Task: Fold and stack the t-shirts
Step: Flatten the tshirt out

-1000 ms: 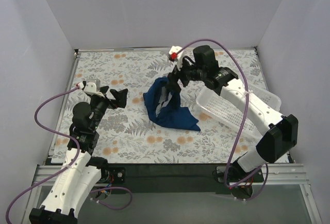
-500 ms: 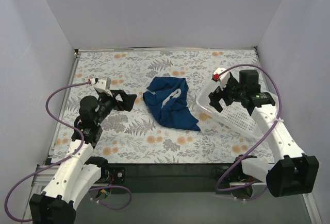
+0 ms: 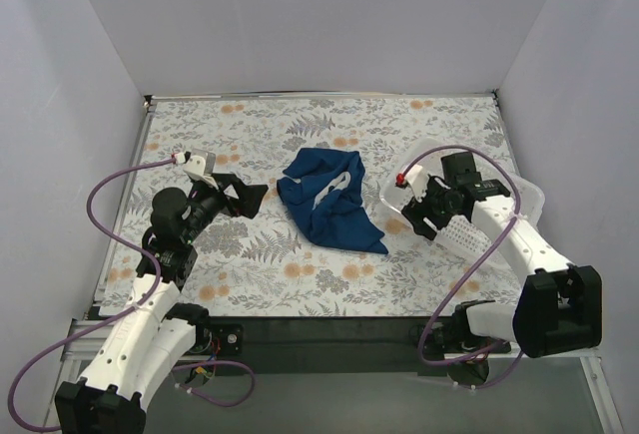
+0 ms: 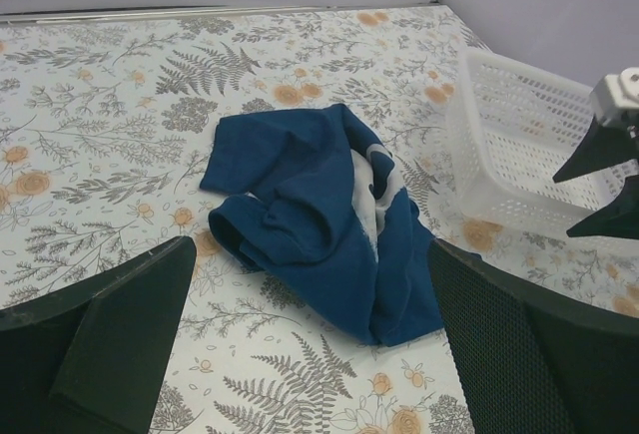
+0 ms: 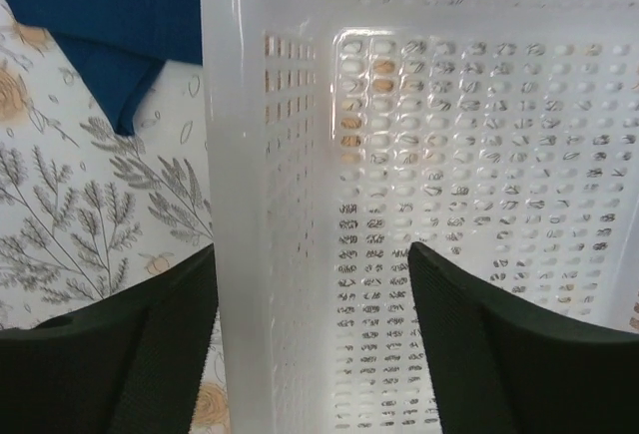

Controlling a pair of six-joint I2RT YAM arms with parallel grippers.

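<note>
A navy blue t-shirt (image 3: 327, 205) lies crumpled in a heap at the middle of the floral table, a pale strip of print showing in its folds (image 4: 367, 190). Its lower corner shows in the right wrist view (image 5: 110, 35). My left gripper (image 3: 243, 195) is open and empty, a short way left of the shirt. My right gripper (image 3: 431, 217) is open, right of the shirt, its jaws straddling the near-left wall of the white lattice basket (image 5: 250, 254) and closing on it.
The white plastic lattice basket (image 3: 499, 217) sits at the right of the table, empty (image 4: 519, 145). Grey walls close in the table on the left, back and right. A floral cloth (image 3: 250, 135) covers the table.
The right gripper let go of the shirt, which dropped into a heap, then swung right and down to the basket's near-left wall. The left gripper moved slightly toward the shirt.
</note>
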